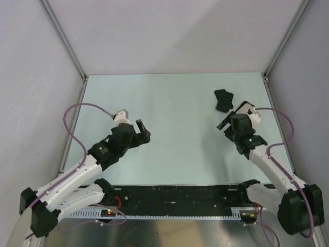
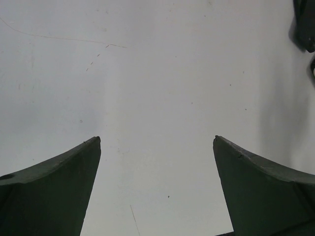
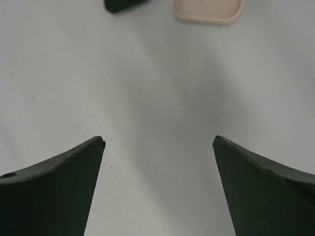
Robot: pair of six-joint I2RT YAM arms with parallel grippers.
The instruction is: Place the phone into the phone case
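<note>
Nothing is gripped yet, so it's judged to be the approach step. The phone [image 1: 223,100] is laid flat on the table [image 1: 169,103] at the far right, just ahead of the right gripper [image 3: 158,140], which is spread wide and empty. The pinkish phone case [image 3: 209,11] is parked just beside the phone. The left gripper [image 2: 156,139] is spread open too, well apart from both. The phone's long axis is seen running roughly near-to-far, slightly tilted. Which end is the top can't be told. Next, it probably needs to be reached and pinched across its narrow width.

Top edge crops the phone [image 3: 123,5] and case [image 3: 209,11].
</note>
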